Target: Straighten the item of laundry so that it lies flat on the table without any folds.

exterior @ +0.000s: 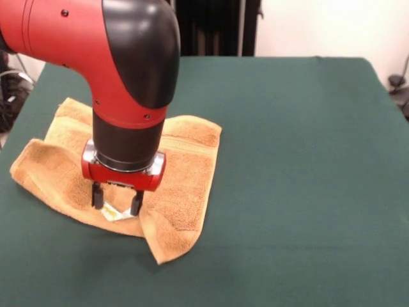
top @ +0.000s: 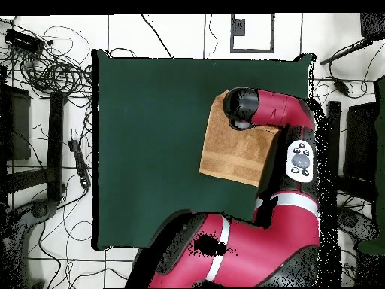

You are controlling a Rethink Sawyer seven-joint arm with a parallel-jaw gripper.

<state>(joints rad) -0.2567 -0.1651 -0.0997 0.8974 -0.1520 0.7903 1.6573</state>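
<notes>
The orange-tan towel (exterior: 185, 173) lies on the left part of the green table (exterior: 294, 160) in the front view. It is rumpled, with a raised ridge at its left and a folded-over flap at its near corner. My gripper (exterior: 116, 201) points straight down on the towel's near edge, open, with a finger on each side of the small white label (exterior: 119, 212). In the overhead view the towel (top: 229, 154) is partly covered by my arm (top: 259, 109), which hides the gripper.
The towel lies close to the table's left edge (exterior: 13, 147) in the front view. Green tabletop stretches to the right (exterior: 332, 192). In the overhead view, cables (top: 53, 68) and stands lie on the floor around the table (top: 150, 150).
</notes>
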